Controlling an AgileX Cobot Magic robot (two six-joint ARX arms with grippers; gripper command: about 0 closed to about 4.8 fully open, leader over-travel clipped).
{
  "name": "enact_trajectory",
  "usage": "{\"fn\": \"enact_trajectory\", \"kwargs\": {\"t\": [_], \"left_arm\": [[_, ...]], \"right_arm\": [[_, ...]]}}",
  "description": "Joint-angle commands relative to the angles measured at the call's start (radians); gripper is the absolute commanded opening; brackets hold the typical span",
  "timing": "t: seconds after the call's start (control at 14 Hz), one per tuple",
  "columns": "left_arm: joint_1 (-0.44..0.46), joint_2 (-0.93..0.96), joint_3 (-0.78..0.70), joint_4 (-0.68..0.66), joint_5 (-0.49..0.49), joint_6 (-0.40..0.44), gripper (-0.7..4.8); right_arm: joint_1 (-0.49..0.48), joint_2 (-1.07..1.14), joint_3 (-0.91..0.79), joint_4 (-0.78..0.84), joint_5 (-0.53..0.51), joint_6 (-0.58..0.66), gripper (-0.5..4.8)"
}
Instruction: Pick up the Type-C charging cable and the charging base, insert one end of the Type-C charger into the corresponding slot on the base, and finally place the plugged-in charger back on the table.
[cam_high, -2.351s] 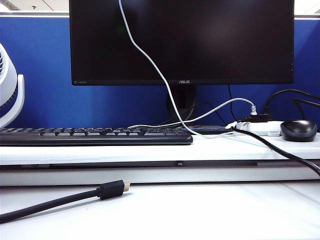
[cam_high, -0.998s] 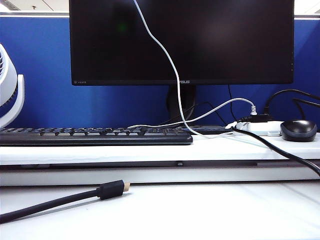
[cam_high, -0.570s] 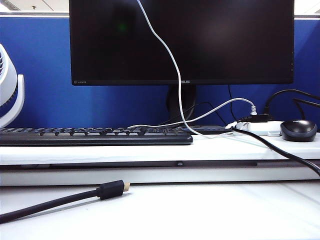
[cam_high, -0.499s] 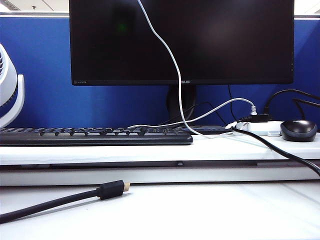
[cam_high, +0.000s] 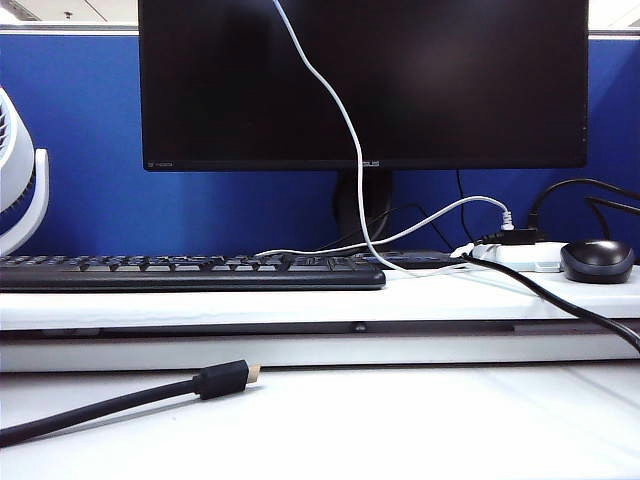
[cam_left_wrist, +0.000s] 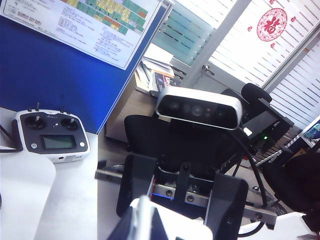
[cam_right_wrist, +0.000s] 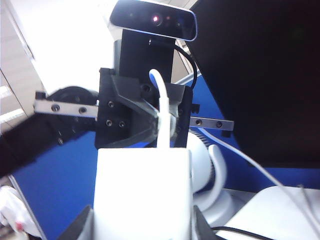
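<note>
Neither gripper shows in the exterior view; only the thin white Type-C charging cable (cam_high: 345, 130) does, hanging from the top edge across the monitor down to the table's ledge (cam_high: 420, 298). In the right wrist view my right gripper (cam_right_wrist: 142, 225) is shut on the white charging base (cam_right_wrist: 142, 190), one finger on each side. Facing it, my left gripper (cam_right_wrist: 145, 117) pinches the Type-C charging cable (cam_right_wrist: 162, 100), whose end meets the base's top face. In the left wrist view the left gripper (cam_left_wrist: 143, 220) is shut on the white plug, with the charging base (cam_left_wrist: 185, 232) just beyond it.
On the ledge stand a black keyboard (cam_high: 190, 270), a black mouse (cam_high: 597, 260), a white power strip (cam_high: 520, 256) with black plugs, and a pale grey cable (cam_high: 440, 215). A thick black cable with a gold-tipped plug (cam_high: 225, 379) lies on the lower table. A white fan (cam_high: 20, 185) stands far left.
The hanging white cable's upper part has swung to the right across the monitor, and it has been still over the last half second. Nothing else in the exterior view moved.
</note>
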Motion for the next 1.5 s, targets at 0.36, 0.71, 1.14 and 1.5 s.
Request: {"fn": "enact_trajectory", "kwargs": {"t": [0.36, 0.71, 1.14, 1.5], "left_arm": [[-0.007, -0.002, 0.0, -0.166, 0.043, 0.108, -0.07], [-0.029, -0.002, 0.0, -0.196, 0.055, 0.152, -0.06], [-0.069, 0.0, 0.0, -0.264, -0.006, 0.189, -0.06], [-0.058, 0.0, 0.001, -0.264, -0.024, 0.184, 3.54]], "right_arm": [[-0.019, -0.001, 0.026, 0.033, 0.023, -0.023, -0.01], [-0.04, 0.0, 0.027, 0.056, 0.071, 0.04, -0.01], [-0.04, -0.001, 0.027, 0.076, 0.085, 0.039, -0.01], [-0.04, -0.001, 0.027, 0.075, 0.07, 0.016, -0.01]]}}
